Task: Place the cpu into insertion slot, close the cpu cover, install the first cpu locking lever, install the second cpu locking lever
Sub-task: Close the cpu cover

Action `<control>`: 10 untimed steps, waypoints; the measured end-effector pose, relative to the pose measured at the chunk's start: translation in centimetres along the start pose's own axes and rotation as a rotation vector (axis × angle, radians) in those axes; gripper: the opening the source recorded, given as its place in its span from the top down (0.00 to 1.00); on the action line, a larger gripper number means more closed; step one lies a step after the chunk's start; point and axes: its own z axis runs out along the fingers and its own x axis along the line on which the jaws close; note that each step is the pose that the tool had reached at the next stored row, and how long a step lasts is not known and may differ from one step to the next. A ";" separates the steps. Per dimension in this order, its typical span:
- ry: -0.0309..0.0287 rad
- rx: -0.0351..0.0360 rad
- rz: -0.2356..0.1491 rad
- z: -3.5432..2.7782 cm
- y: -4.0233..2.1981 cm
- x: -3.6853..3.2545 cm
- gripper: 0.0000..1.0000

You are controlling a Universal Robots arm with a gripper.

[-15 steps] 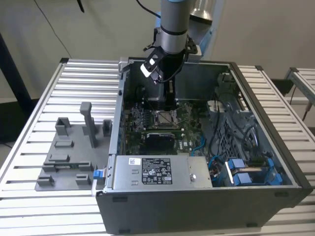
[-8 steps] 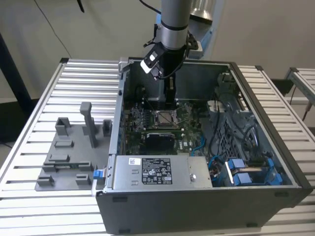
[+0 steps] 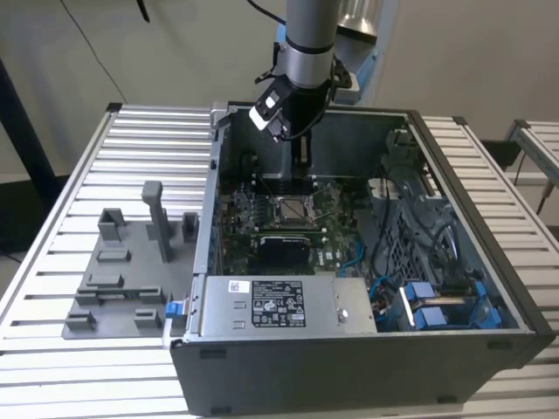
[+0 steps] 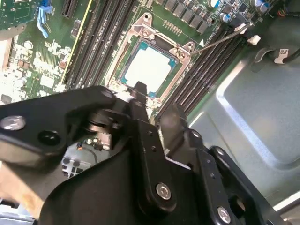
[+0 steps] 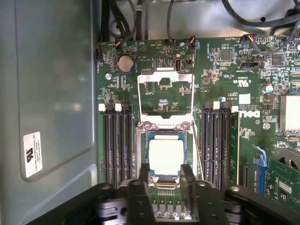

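The cpu (image 5: 165, 157) lies flat in the insertion slot (image 5: 142, 145), its pale metallic top facing up; the second wrist view shows the cpu (image 4: 147, 68) there too. The cpu cover (image 5: 187, 93), a silver frame with a square window, is swung open away from the slot. A thin locking lever (image 5: 198, 154) runs unlatched along one side of the socket, and the lever (image 4: 220, 40) sticks out over the memory slots. My gripper (image 5: 166, 177) hovers open at the socket's edge with nothing between its fingers (image 5: 145, 176). In the exterior view the gripper (image 3: 301, 166) hangs inside the computer case just above the socket (image 3: 293, 209).
Black memory slots (image 5: 117, 145) flank the socket on both sides. The case's grey wall (image 5: 51, 93) stands close by. A grey box with a white label (image 3: 279, 305), a black square patch (image 3: 284, 249) and blue cables (image 3: 419, 305) lie inside the case. A grey fixture (image 3: 122, 271) sits on the table.
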 end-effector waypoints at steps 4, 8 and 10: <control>0.0000 0.0000 0.000 -0.01 0.00 0.00 0.82; 0.0000 0.0000 0.000 -0.01 0.00 0.00 0.89; 0.0000 0.0000 0.000 -0.02 0.00 0.00 0.89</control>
